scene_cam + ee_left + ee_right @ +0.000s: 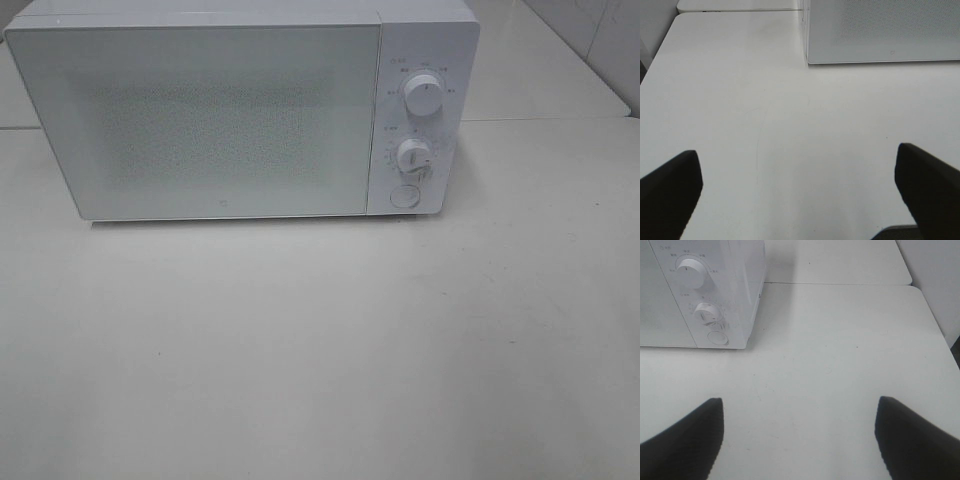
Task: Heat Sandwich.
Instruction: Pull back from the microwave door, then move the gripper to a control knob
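The sandwich is out of view in every frame. A white microwave (240, 110) stands at the back of the table with its door shut; its two knobs and round button sit on the right panel (415, 130). Neither arm shows in the high view. In the left wrist view my left gripper (800, 195) is open over bare table, with the microwave's front corner (880, 35) ahead of it. My right gripper (800, 440) is open too, nothing between its fingers, and the microwave's knob panel (705, 295) lies ahead of it.
The white table (320, 350) runs in front of the microwave. A seam joins it to a second table behind (840, 270). The table's right edge (940, 325) and left edge (655, 65) show in the wrist views.
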Tool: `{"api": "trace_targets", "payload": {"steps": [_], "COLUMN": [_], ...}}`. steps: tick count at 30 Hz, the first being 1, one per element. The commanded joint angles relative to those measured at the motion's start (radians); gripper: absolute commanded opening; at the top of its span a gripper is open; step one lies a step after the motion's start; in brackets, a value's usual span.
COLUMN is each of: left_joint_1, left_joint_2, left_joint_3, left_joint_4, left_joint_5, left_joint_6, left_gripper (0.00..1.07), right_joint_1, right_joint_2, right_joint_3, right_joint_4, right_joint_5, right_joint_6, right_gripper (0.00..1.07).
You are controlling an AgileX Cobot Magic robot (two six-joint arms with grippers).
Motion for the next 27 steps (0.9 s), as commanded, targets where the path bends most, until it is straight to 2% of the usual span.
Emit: {"api": "trace_targets", "payload": {"steps": [1,23,27], "left_joint_1": [-0.006,-0.006,-0.006], "left_joint_2": [-0.027,-0.027,-0.027], "left_joint_3": [0.001,0.001,0.001], "left_joint_4": [-0.007,-0.007,-0.007], "left_joint_5": [-0.009,-0.009,-0.009], "left_joint_6": [-0.006,-0.006,-0.006], "left_gripper": [1.0,1.0,1.0], "right_joint_1": [-0.006,-0.006,-0.006], "right_joint_2": [0.061,0.355,0.425], "right_joint_3": [-0.002,-0.002,0.019], "right_joint_4": [0.017,0.02,0.012], "right_joint_5": [-0.078,-0.398,-0.561], "right_joint_6": [0.008,0.008,0.008], "right_gripper": [0.78,0.77,0.76]}}
